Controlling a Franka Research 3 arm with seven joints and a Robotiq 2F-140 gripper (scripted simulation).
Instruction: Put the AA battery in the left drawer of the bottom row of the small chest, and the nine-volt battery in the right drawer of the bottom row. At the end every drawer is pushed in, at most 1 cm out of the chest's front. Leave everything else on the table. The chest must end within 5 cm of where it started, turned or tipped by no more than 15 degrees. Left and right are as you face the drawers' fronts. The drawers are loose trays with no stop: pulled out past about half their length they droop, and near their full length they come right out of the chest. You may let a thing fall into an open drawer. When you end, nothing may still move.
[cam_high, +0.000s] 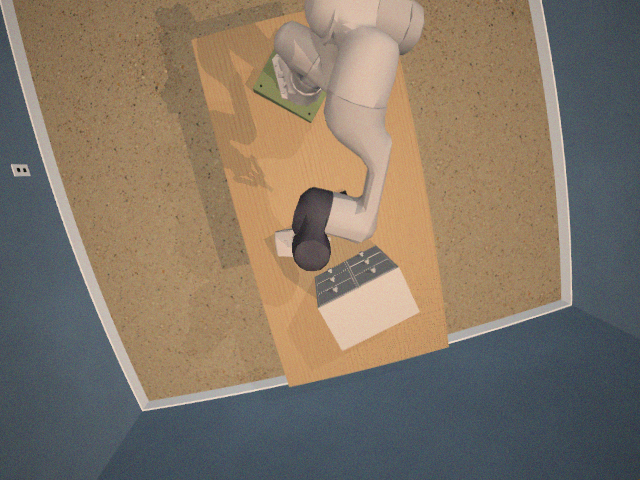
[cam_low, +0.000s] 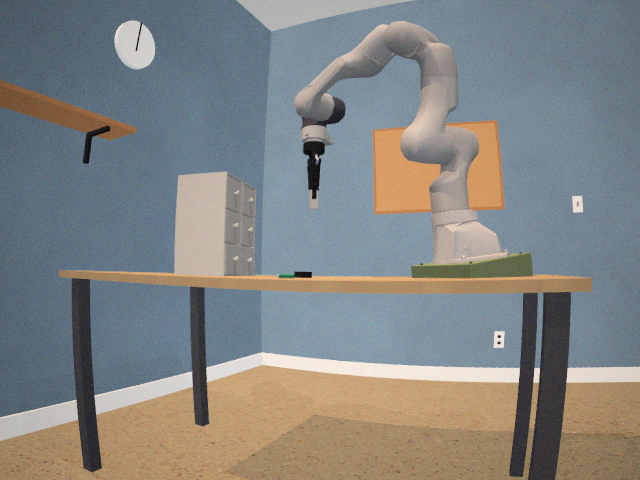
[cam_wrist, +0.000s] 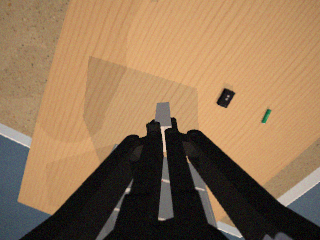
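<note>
The small chest (cam_high: 369, 310) (cam_low: 200, 222) stands upright on the table, with two columns of three drawers; all drawer fronts look flush. The black nine-volt battery (cam_low: 302, 274) (cam_wrist: 226, 98) lies on the table in front of the chest, with two pale spots on it. The green AA battery (cam_low: 286, 275) (cam_wrist: 266, 116) lies flat near it. In the top view I cannot clearly make out either battery. My gripper (cam_low: 313, 199) (cam_wrist: 163, 112) is shut and empty, pointing down high above the table, on the drawer side of the chest. The wrist hides it in the top view.
The wooden table (cam_high: 361, 356) (cam_low: 361, 283) (cam_wrist: 150, 30) carries the arm's green base (cam_high: 289, 103) (cam_low: 444, 270) at its other end. A wall shelf (cam_low: 67, 113) is on the wall behind the chest. The arm's shadow falls across the table.
</note>
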